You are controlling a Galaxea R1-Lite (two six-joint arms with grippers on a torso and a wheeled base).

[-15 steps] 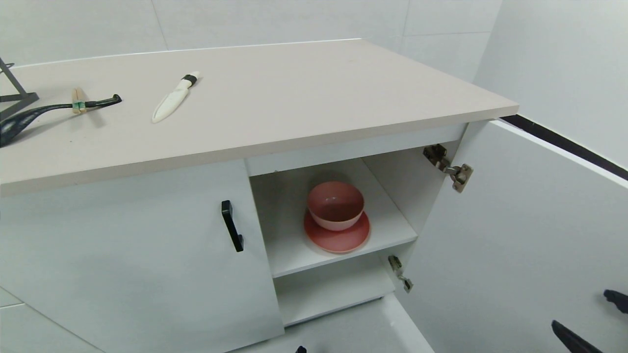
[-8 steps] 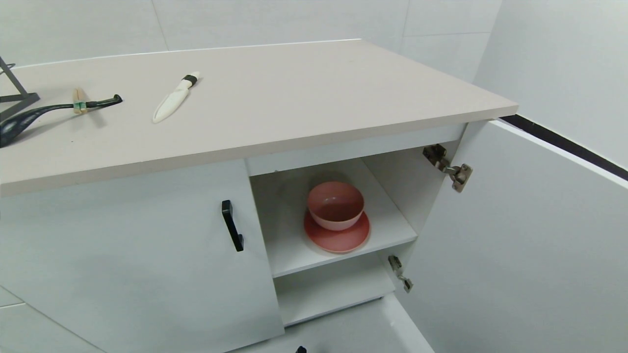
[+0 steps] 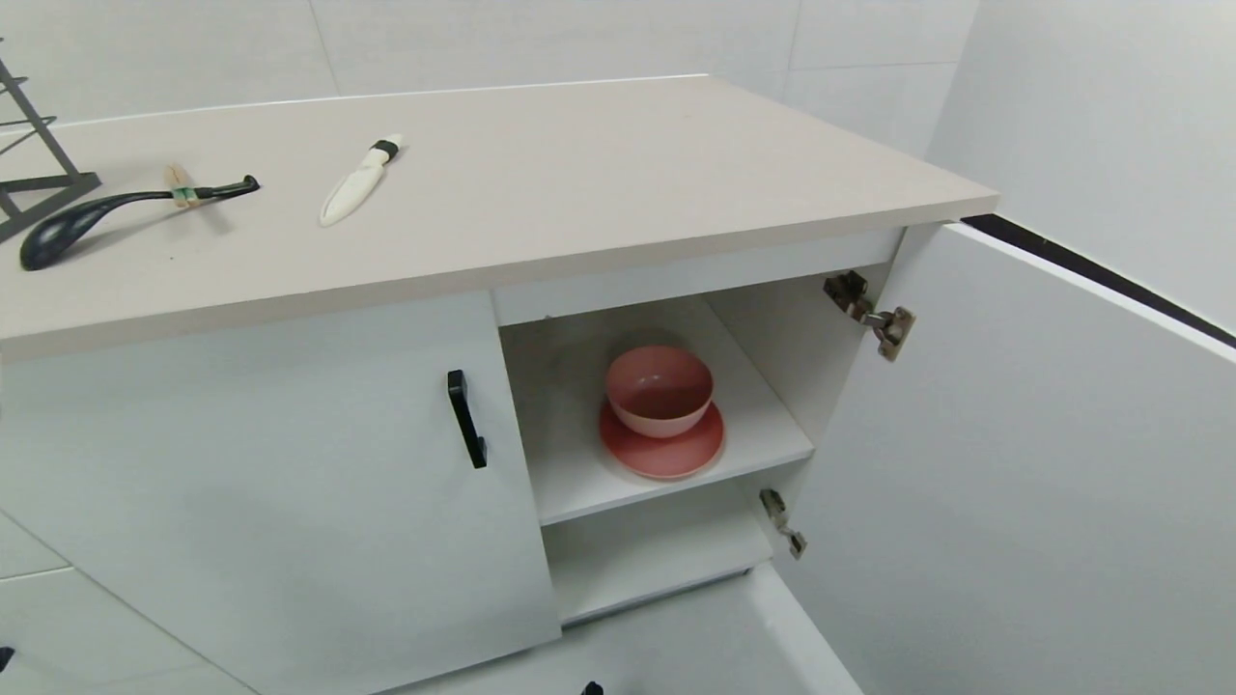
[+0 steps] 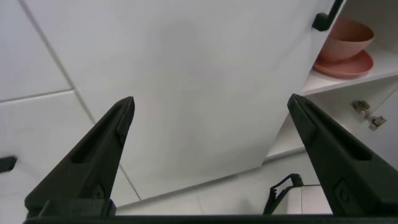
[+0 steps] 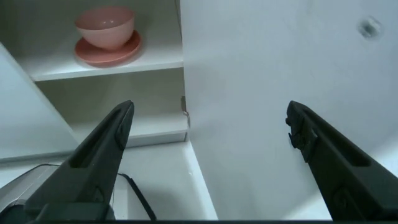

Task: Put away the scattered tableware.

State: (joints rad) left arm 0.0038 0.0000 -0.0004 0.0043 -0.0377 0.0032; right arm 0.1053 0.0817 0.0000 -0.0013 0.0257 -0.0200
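Observation:
A pink bowl (image 3: pixel 660 386) stands on a pink plate (image 3: pixel 661 454) on the cabinet's upper shelf (image 3: pixel 579 483). On the countertop (image 3: pixel 599 183) lie a white sheathed knife (image 3: pixel 359 180), a black spoon (image 3: pixel 97 212) and a small bundle of chopsticks (image 3: pixel 181 185). My left gripper (image 4: pixel 211 102) is open and empty, low in front of the shut left door, with the bowl (image 4: pixel 349 38) and plate (image 4: pixel 345 64) off to one side. My right gripper (image 5: pixel 208 109) is open and empty, facing the inside of the open door, with the bowl (image 5: pixel 104 26) and plate (image 5: pixel 109 51) farther in.
The right cabinet door (image 3: pixel 1014 463) hangs wide open on two metal hinges (image 3: pixel 874 314). The left door (image 3: pixel 290 483) is shut and has a black handle (image 3: pixel 466 431). A dark wire rack (image 3: pixel 39 164) stands at the counter's far left. The lower shelf (image 3: pixel 647 550) is bare.
The black fingertips at the head view's lower right edge have dropped out of that view. The camera has shifted a little, so the whole scene sits slightly differently.

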